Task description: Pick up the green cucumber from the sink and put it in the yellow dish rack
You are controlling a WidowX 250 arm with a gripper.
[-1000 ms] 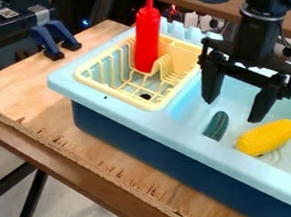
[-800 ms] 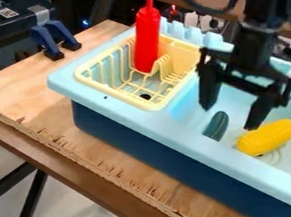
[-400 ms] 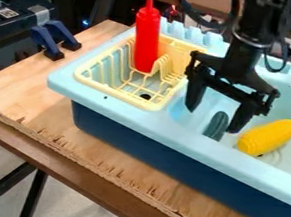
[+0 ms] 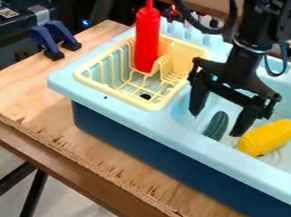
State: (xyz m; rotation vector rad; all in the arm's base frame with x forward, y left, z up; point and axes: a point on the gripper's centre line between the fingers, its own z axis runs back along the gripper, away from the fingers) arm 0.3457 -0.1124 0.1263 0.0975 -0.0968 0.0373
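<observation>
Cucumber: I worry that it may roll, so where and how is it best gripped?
Probably around the middle of the cucumber, from above, squeezing its two long sides: it is slim, points toward the near sink rim, and has a gap between it and the corn.

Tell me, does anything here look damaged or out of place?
The front edge of the plywood board looks rough and chipped, with dark splintery marks. Nothing looks spilled: the red bottle stands upright in the yellow rack; the corn and green vegetable lie in the sink.
</observation>
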